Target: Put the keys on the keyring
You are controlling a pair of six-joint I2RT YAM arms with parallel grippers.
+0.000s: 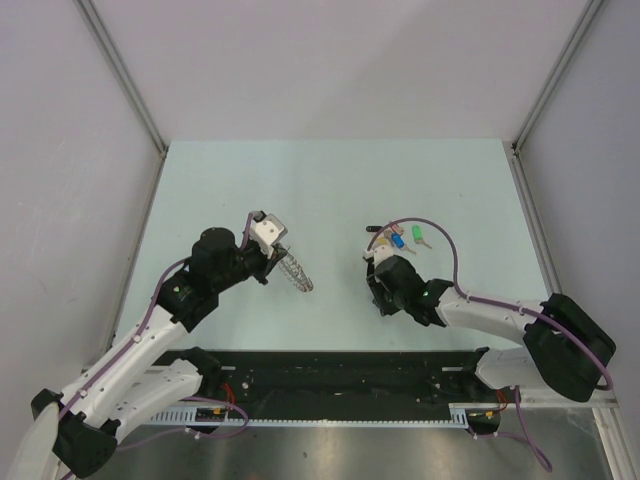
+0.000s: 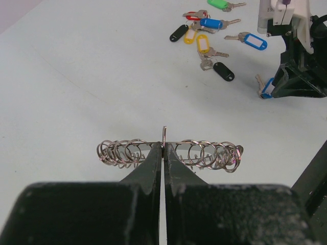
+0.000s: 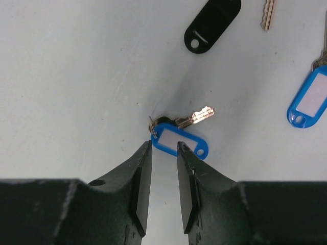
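My left gripper (image 2: 163, 148) is shut on the keyring (image 2: 204, 150), a metal ring strung with several small wire loops, and holds it level above the table; the same keyring (image 1: 297, 272) shows in the top view. A loose pile of keys (image 2: 204, 43) with blue, green, yellow, black and red tags lies on the table. Apart from that pile lies a blue-tagged key (image 3: 179, 140). My right gripper (image 3: 164, 145) stands open low over it, fingertips at the near end of its tag and not closed on it. In the top view this gripper (image 1: 380, 290) sits just below the pile.
A black tag (image 3: 213, 23) and a second blue-tagged key (image 3: 309, 102) lie beyond the right gripper. The pale green table (image 1: 330, 180) is walled on three sides. A black rail (image 1: 340, 375) runs along the near edge between the arm bases.
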